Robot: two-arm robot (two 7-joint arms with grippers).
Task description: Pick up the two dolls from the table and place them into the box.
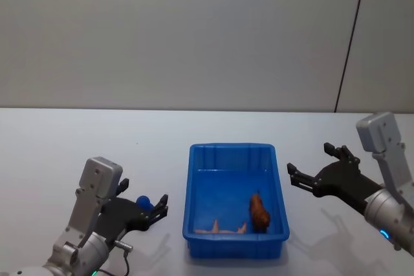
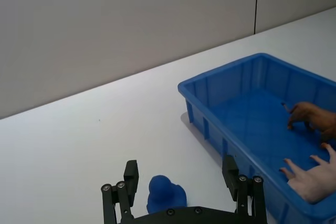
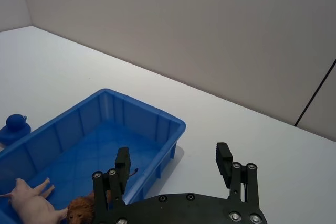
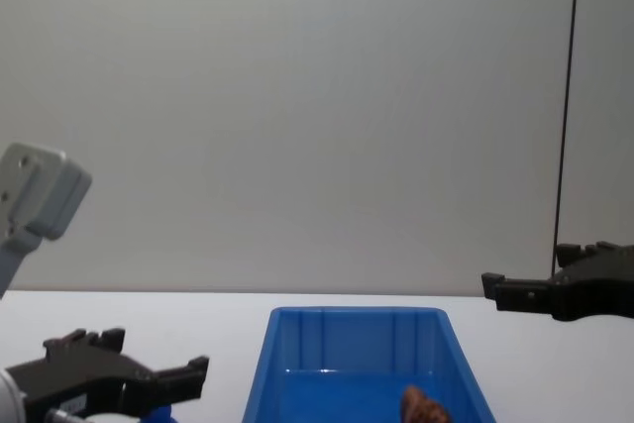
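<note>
The blue box [image 1: 191,185] stands on the white table [image 1: 65,140] in front of me. The reddish-brown doll [image 1: 259,211] lies inside it, near its right wall. The small blue doll [image 1: 143,203] sits on the table left of the box, below my open left gripper [image 1: 145,197]. The left wrist view shows that doll [image 2: 165,195] partly hidden by the palm, apart from both fingers [image 2: 131,174]. My right gripper [image 1: 310,159] hovers open and holding nothing to the right of the box; its wrist view looks over the box rim [image 3: 142,106].
A pale pink toy animal [image 1: 223,229] lies in the box at its near wall, also seen as legs [image 2: 315,182] in the left wrist view. A grey wall rises behind the table. Bare tabletop lies to both sides of the box.
</note>
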